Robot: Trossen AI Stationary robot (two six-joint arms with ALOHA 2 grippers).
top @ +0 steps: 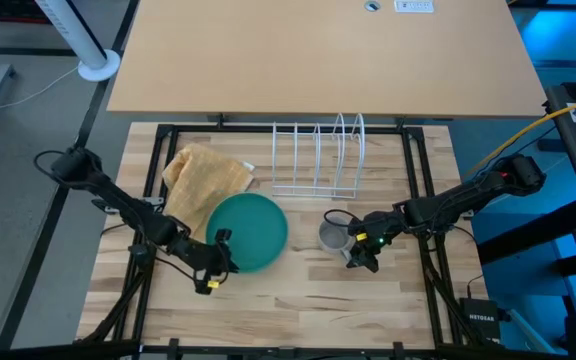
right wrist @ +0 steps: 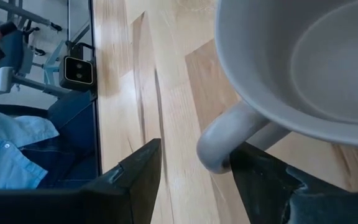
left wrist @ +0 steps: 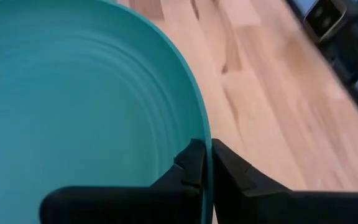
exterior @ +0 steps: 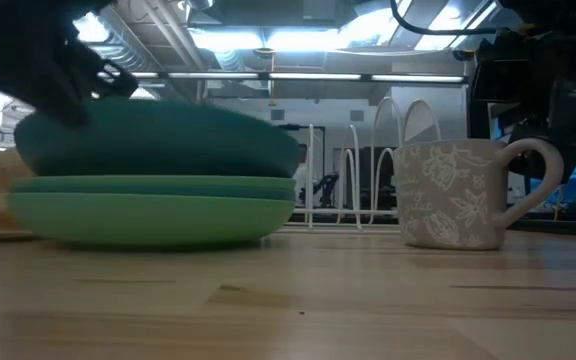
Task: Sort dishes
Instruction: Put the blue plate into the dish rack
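Our left tool (top: pixel 215 262) clamped on rim of top dark teal round plate (top: pixel 249 231), tilted atop lighter green plates (exterior: pixel 153 212) stacked on wooden surface (top: pixel 298 300), partly over tan waffle cloth (top: pixel 204 172). Our right tool (top: pixel 360 253) apart, fingers (right wrist: pixel 143 171) straddling handle of grey patterned mug (exterior: pixel 458 194), upright beside stack, before white wire rack (top: pixel 320 155).

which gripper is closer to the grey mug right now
Right. The right gripper stands open around the mug handle; the left gripper is shut on the top teal plate rim.
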